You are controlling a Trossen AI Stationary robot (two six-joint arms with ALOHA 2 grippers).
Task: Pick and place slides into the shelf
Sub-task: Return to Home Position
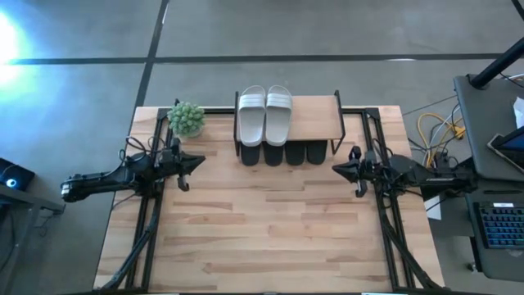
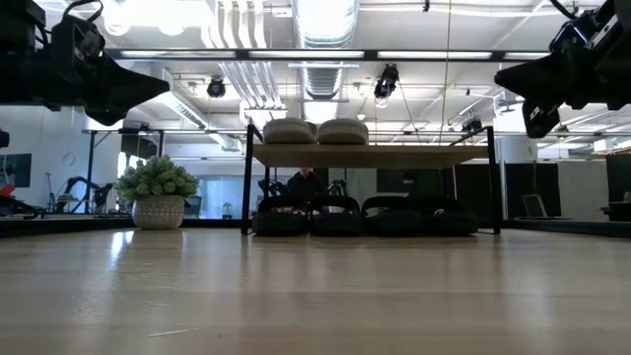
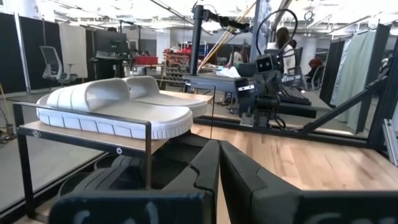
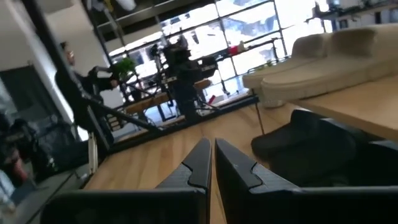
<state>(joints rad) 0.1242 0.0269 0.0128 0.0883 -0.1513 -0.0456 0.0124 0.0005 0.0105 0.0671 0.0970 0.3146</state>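
1. Slides rest at the shelf [image 1: 315, 117], a low black-framed rack with a light wooden top: two white slides [image 1: 264, 115] on top, four black slides [image 1: 284, 153] beneath.
2. The left gripper [image 1: 201, 161], clenched and empty, points level toward 3 o'clock; the shelf is at its 2 o'clock.
3. The right gripper [image 1: 336, 169], also clenched and empty, points toward 9 o'clock; the shelf is at its 11 o'clock.

The shelf [image 1: 315, 119], a low rack with a light wooden board on a thin black frame, stands at the middle of the far edge of the table [image 1: 270, 233]. Two white slides [image 1: 251, 115] lie side by side, soles down, on the board's left half. Four black slides [image 1: 295, 153] sit in a row underneath on the table, their ends poking out toward the near edge
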